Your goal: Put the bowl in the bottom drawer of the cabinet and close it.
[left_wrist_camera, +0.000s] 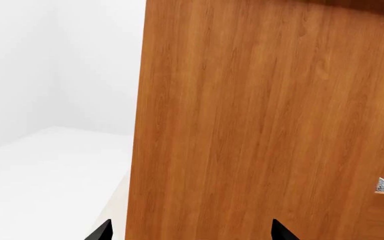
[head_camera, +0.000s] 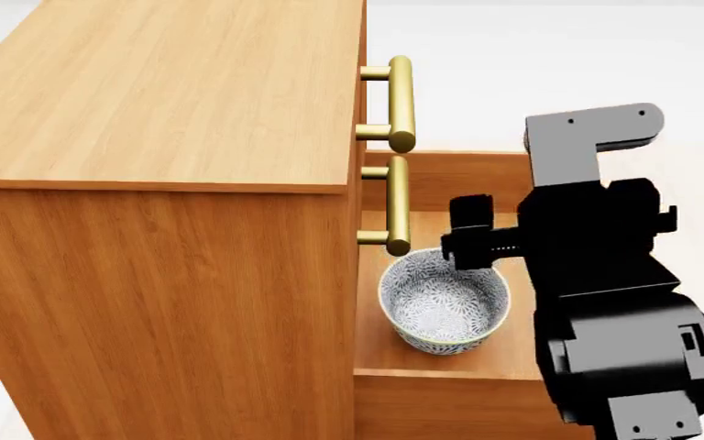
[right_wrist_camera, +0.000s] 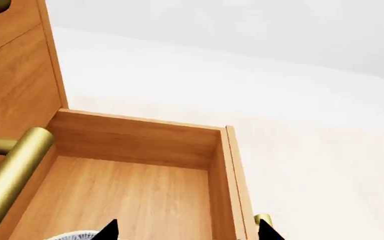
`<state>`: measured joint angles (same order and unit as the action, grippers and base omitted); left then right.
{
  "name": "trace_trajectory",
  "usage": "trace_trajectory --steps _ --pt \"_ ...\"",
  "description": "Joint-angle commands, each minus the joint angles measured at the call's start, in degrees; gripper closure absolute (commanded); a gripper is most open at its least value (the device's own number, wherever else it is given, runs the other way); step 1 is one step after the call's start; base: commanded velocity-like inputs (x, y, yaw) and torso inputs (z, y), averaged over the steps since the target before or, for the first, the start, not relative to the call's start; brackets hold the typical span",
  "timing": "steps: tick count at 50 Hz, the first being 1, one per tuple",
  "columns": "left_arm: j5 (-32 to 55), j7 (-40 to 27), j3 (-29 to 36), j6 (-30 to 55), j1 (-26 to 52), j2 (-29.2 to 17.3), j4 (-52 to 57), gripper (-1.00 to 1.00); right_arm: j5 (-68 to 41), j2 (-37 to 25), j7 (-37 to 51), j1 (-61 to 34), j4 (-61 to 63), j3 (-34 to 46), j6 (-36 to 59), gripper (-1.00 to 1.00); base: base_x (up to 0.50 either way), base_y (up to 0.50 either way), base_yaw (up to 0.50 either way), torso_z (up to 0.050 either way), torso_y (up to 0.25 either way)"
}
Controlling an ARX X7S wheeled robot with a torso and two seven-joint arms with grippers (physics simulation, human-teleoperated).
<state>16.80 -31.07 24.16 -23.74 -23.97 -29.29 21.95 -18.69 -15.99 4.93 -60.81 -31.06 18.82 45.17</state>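
1. Directly ahead of my left pincer (left_wrist_camera: 192, 233): the cabinet (head_camera: 157, 275), side panel filling the view. This pincer is released, tips wide apart, held off the wood, probably parked clear of the work.
2. Beneath my right pincer (right_wrist_camera: 186, 232): the bottom drawer (head_camera: 450, 390), pulled fully out so the load can go in from above; not yet closed.
3. Behind that pincer: my right arm (head_camera: 609, 275), reaching in over the open drawer with the wrist angled downward.
4. Just below and beside the right pincer: the bowl (head_camera: 444, 301), upright on the drawer floor, near the cabinet face.
5. Right pincer: released, tips apart, gripping nothing; the bowl looks delivered.
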Motion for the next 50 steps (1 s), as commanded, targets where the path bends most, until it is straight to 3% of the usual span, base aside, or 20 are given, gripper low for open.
trace_trajectory --steps 1,18,50 --pt "0.0 0.1 0.2 -0.2 0.1 0.0 -0.3 -1.0 -0.4 -2.7 2.9 1.7 7.6 -2.1 1.5 -1.0 0.0 0.0 0.0 0.0 0.0" --pt "0.3 0.3 0.3 -1.0 0.1 -0.1 -0.5 -1.0 -5.1 -7.3 8.2 8.6 23.7 -11.1 5.9 -1.0 0.0 0.0 0.0 0.0 0.0" --pt "0.3 0.6 0.6 -2.0 0.2 -0.2 -0.7 -1.0 -9.7 -12.7 13.5 22.0 37.5 -26.2 6.2 -1.0 0.0 0.0 0.0 0.0 0.0"
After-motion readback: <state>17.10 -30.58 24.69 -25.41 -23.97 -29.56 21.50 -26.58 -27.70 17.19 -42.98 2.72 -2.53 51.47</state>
